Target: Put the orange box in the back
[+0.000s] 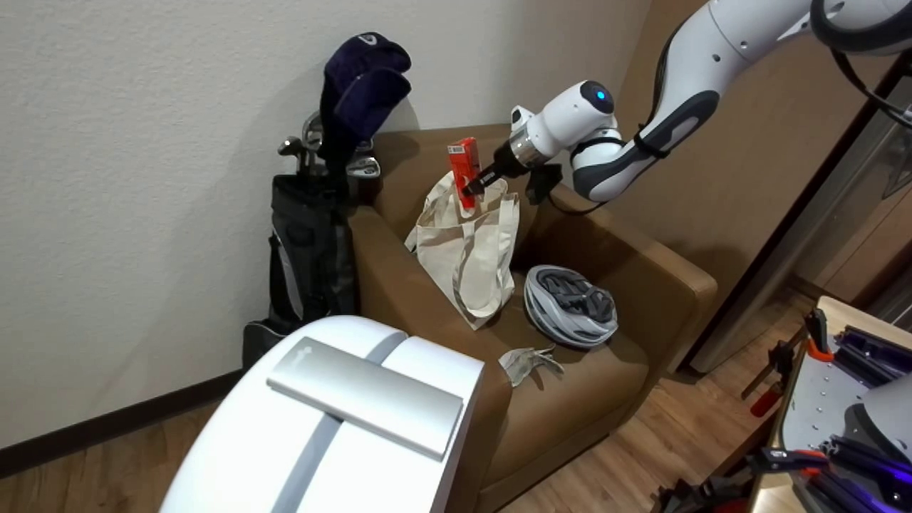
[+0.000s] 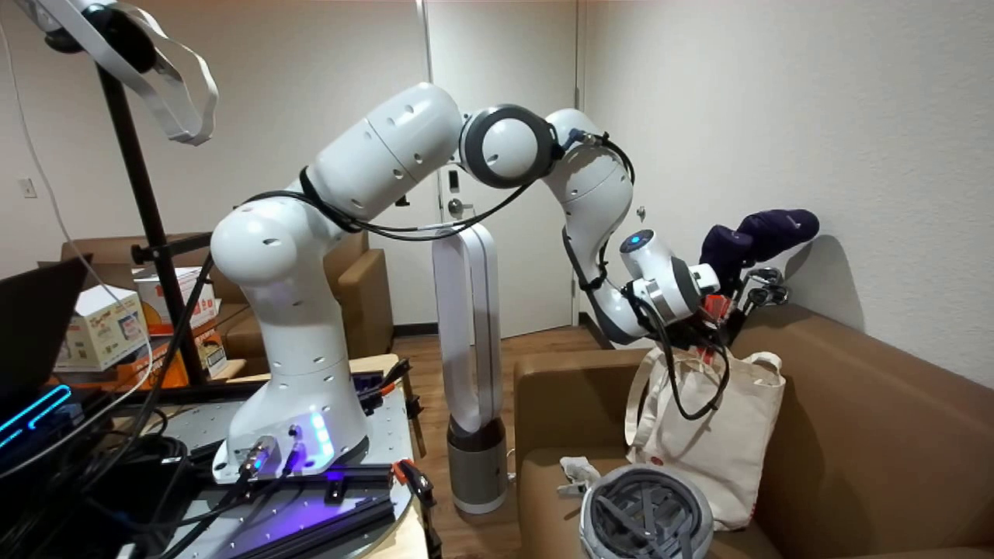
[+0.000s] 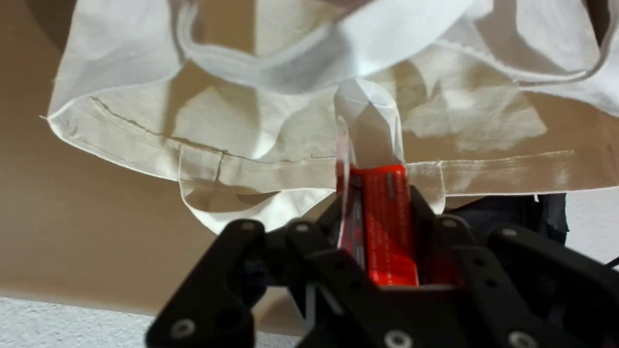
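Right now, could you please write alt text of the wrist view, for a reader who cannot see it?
A gripper holds a red-orange box at the open mouth of a cream bag; whether the box's end is inside is unclear. Behind them are a brown chair and, at lower left, a pale wall.

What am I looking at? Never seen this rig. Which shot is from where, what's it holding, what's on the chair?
The white jointed machine is a robot arm; the black part at its end is the tool that grips things. Two pictures look on from outside the robot. The close-up, looking into the cream cloth bag, is taken from its wrist. The tool is closed on a small orange box, held at the bag's open top; I can't tell whether its lower end is inside. The bag sits on a brown armchair, with a helmet and what looks like a glove.
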Controlling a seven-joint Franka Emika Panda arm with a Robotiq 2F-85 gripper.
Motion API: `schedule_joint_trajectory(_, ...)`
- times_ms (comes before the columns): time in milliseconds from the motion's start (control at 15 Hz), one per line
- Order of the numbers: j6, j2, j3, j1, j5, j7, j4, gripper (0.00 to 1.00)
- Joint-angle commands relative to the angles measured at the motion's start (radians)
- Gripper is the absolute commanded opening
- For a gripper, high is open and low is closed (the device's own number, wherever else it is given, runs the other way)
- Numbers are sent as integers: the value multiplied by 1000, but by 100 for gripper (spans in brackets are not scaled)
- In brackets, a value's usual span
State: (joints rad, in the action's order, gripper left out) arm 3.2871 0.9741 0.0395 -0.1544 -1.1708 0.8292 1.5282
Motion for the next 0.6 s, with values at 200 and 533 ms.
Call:
schedule_joint_trajectory(200, 49, 68, -86, 47, 0, 5, -123, 60)
schedule_joint_trajectory(533, 52, 67, -119, 67, -1, 8, -136, 92)
